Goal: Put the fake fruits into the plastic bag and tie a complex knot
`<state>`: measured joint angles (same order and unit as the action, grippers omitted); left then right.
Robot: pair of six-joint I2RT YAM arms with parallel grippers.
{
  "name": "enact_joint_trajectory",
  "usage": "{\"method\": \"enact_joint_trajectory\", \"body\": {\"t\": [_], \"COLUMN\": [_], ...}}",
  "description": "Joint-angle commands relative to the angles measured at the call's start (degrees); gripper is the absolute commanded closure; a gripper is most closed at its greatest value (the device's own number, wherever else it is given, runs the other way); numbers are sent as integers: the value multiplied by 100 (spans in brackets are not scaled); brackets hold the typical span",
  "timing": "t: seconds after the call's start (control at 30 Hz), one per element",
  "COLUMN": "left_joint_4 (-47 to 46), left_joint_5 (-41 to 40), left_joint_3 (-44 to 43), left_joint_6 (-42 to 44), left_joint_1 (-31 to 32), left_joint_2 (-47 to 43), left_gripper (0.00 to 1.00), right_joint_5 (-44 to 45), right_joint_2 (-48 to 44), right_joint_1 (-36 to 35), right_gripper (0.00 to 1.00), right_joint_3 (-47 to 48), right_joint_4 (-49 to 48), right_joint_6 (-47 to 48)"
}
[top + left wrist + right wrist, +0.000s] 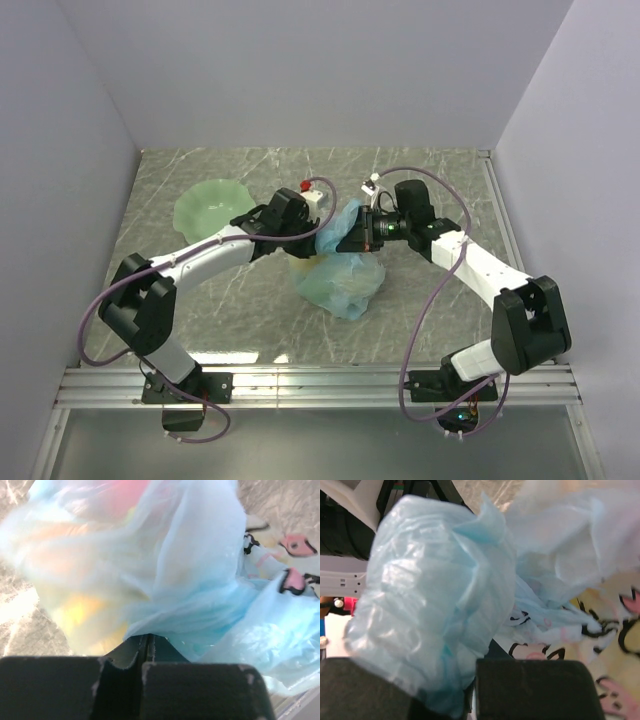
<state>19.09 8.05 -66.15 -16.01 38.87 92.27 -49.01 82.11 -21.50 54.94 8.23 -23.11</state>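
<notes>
The light-blue plastic bag (342, 278) sits mid-table, bulging, with the fake fruits showing only as yellow and reddish blurs through its film (85, 612). My left gripper (318, 232) is shut on a bunched strip of the bag's top, its jaws closed together in the left wrist view (145, 640). My right gripper (345, 235) faces it from the right, shut on another bunch of the bag (435, 610), which drapes over its fingers. The two grippers meet just above the bag. Dark and pink print shows on the film (620, 630).
The pale green wavy-edged dish (210, 208) stands at the back left, behind the left arm. A small white piece with a red tip (310, 192) is fixed to the left gripper. White walls enclose the table on three sides.
</notes>
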Motion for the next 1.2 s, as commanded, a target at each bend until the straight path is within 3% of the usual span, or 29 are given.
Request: {"method": "enact_joint_trajectory", "body": {"t": [0.0,0.2,0.4,0.57,0.6,0.8,1.03,1.1,1.17], "left_joint_4": [-317,-757,-1144,-759,-671,49,463,534,569], "left_joint_5": [202,1724,1893,1797,1770,1735,1884,1910,1998], "left_joint_3": [-73,31,550,515,515,410,340,261,217], "left_joint_6": [-69,-95,-745,-483,-421,203,888,1099,1310], "left_joint_1": [-2,24,103,-54,-116,-336,-363,-459,-556], "left_joint_2": [-236,-454,-622,-814,-920,-1817,-2099,-2090,-2108], "left_gripper": [100,100,100,98,90,66,52,42,38], "right_joint_5": [-363,-320,76,190,173,103,-55,-82,-108], "right_joint_2": [-46,-28,-344,-371,-406,-380,-327,-344,-353], "right_joint_1": [-39,-48,-39,22,40,58,58,58,58], "right_gripper": [100,100,100,100,100,100,100,100,100], "right_joint_3": [148,140,-202,-255,-282,-282,-264,-238,-220], "right_joint_4": [-172,-524,-814,-726,-735,-612,-594,-586,-586], "right_joint_6": [-9,-290,-685,-519,-501,-229,-141,-115,-88]}}
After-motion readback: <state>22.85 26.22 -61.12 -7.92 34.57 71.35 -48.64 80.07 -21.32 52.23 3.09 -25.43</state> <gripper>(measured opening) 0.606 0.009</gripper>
